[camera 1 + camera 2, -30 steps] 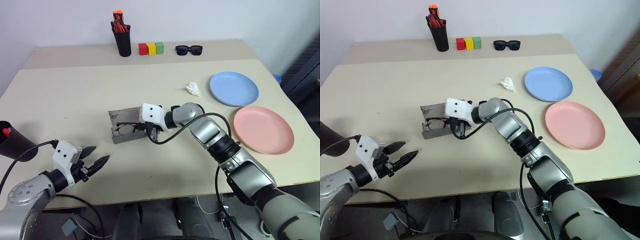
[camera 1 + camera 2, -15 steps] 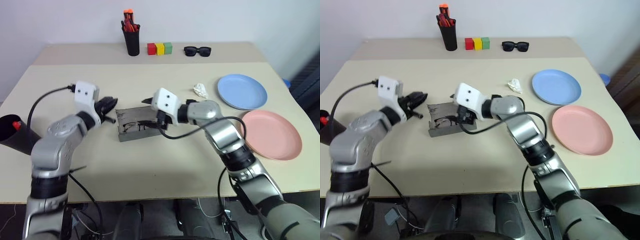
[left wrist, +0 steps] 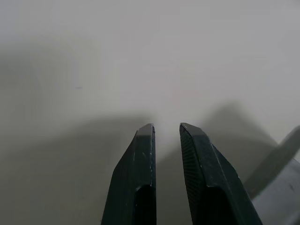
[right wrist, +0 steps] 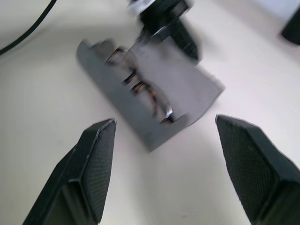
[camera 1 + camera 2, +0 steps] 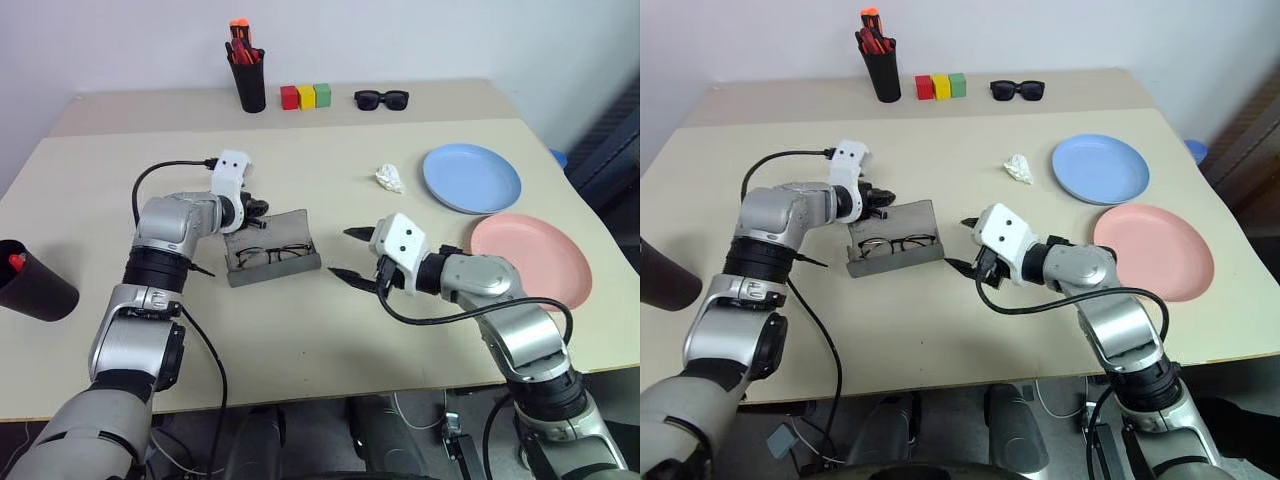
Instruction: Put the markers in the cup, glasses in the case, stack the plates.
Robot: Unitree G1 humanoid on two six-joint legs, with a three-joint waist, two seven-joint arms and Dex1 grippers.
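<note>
The grey case [image 5: 283, 226] lies open mid-table with the thin dark-rimmed glasses [image 5: 268, 254] inside it. My left gripper [image 5: 256, 209] sits at the lid's far left edge; in the left wrist view its fingertips [image 3: 146, 133] stand nearly together with nothing between them. My right gripper [image 5: 346, 252] hovers open and empty just right of the case, which shows between its fingers in the right wrist view. The black cup [image 5: 34, 287] stands at the table's left edge with a red marker tip [image 5: 14, 262] poking out. The blue plate [image 5: 472, 178] and pink plate [image 5: 530, 260] lie side by side on the right.
A black pen pot [image 5: 245, 82] with orange-red pens, three coloured blocks [image 5: 304, 96] and black sunglasses [image 5: 380, 98] line the back shelf. A crumpled white paper [image 5: 387, 178] lies between the case and the blue plate.
My left arm swung from the front left of the table up to the back of the case, and its fingers closed. My right gripper opened and drew back rightward, leaving the glasses in the case.
</note>
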